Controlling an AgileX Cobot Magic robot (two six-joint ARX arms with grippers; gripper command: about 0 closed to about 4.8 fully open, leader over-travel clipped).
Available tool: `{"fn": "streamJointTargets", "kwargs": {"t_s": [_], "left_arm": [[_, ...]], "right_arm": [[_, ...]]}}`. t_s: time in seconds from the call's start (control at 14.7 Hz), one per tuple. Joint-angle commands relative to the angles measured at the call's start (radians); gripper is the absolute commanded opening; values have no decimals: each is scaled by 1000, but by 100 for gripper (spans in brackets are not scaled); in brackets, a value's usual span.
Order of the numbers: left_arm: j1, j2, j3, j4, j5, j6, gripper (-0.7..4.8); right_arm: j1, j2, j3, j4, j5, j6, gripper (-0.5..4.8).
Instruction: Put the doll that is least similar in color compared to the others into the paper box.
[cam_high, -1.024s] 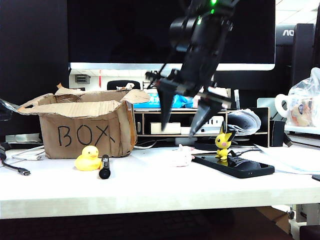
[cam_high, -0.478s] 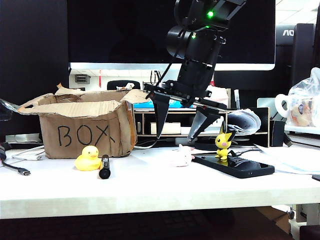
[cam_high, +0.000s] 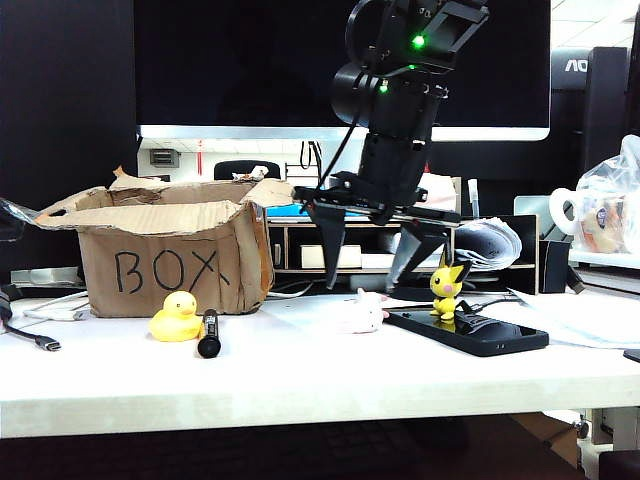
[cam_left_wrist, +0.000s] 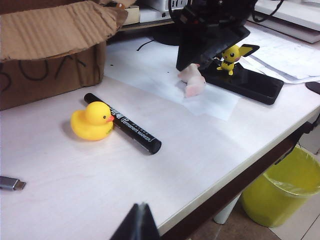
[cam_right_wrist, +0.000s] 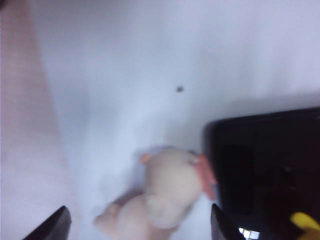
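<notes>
The doll (cam_high: 362, 312), a small whitish, faintly pink figure, lies on the white table (cam_high: 300, 380), well to the right of the paper box (cam_high: 170, 255) in the exterior view and just left of the black phone (cam_high: 468, 331), close to or touching its near corner. The right gripper (cam_high: 366, 272) hangs directly above the doll with its two dark fingers pointing down and spread wide apart, one to each side of the figure, their tips short of the table and holding nothing. In the right wrist view the doll (cam_right_wrist: 165, 197) sits between the two fingertips (cam_right_wrist: 52, 226), blurred, with the phone (cam_right_wrist: 265, 165) beside it. A yellow pointy-eared figure (cam_high: 447, 286) stands on the phone, to the right of the doll. The paper box, worn brown cardboard with ragged flaps and "BOX" in black marker on its front, stands at the left of the table with its top open. In front of the box rest a yellow rubber duck (cam_high: 177, 318) and, just beside it, a black marker (cam_high: 210, 333). The left gripper (cam_left_wrist: 137, 224) shows only as a dark tip at the edge of the left wrist view, low over the near table edge and well apart from the box; whether it is spread or closed cannot be told from there.
</notes>
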Motion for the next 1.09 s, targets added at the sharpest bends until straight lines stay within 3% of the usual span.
{"fn": "streamJointTargets", "kwargs": {"t_s": [0.07,0.82,0.89,0.96,1.02,1.09], "left_arm": [[2,0,1,9,3,1,-5],[1,0,1,8,3,1,-5],[1,0,1,9,2,1,-5],[1,0,1,8,3,1,-5],[1,0,1,8,2,1,-5],[1,0,1,9,3,1,-5]], "right_arm": [[2,-3,4,10,13,5,316],[4,63,4,-9,12,16,304],[4,64,4,-5,12,27,273],[4,64,4,4,12,28,184],[4,64,4,11,11,28,127],[4,64,4,14,10,28,111]]}}
